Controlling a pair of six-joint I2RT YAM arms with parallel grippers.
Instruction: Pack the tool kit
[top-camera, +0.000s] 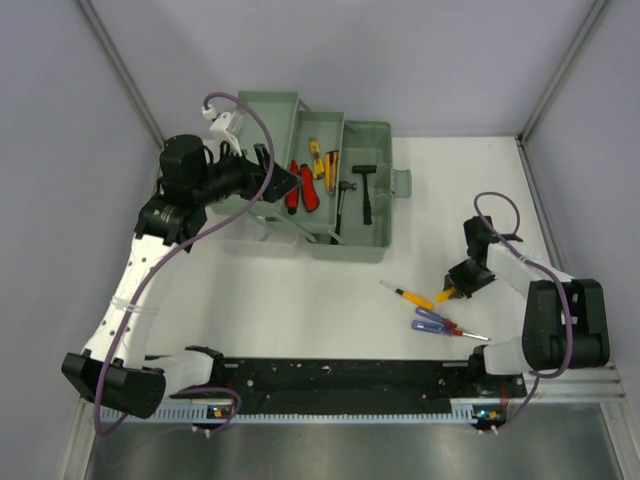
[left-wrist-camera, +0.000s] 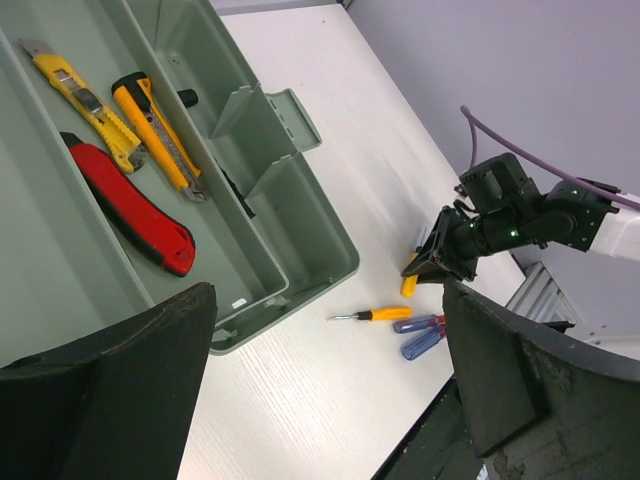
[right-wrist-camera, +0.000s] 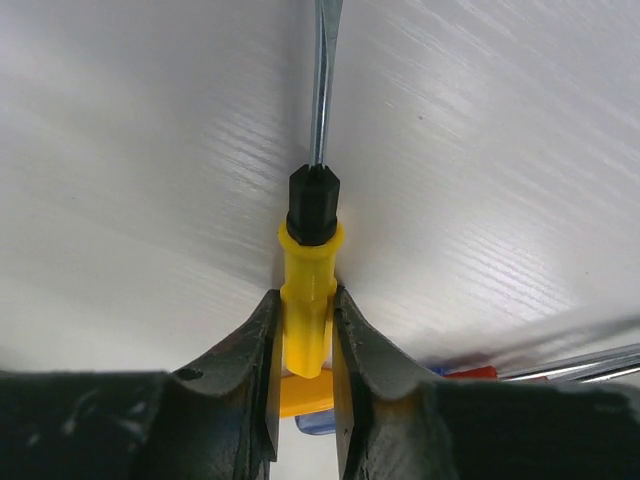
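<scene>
The right gripper (right-wrist-camera: 305, 335) is seen closed on the yellow plastic handle of a slim steel-shafted screwdriver (right-wrist-camera: 304, 285), gripped just behind its black collar (right-wrist-camera: 314, 205). The tool is held low over the white table (top-camera: 300, 300) at its near right side, well apart from the sage-green plastic toolbox (top-camera: 365, 250). Whether the tip touches the surface cannot be told. The toolbox lies open at the far middle, with red and yellow hand tools (left-wrist-camera: 130, 205) and small hammers (top-camera: 365, 190) already laid in its trays. The left gripper (left-wrist-camera: 328, 300) is held spread wide and empty above it.

The screwdriver is judged to be light and rigid. Its smooth, narrow handle could twist or slip between the pads, so the handle's middle is thought the better hold than the thin shaft. Three more screwdrivers (top-camera: 440, 322) lie just beside the right gripper.
</scene>
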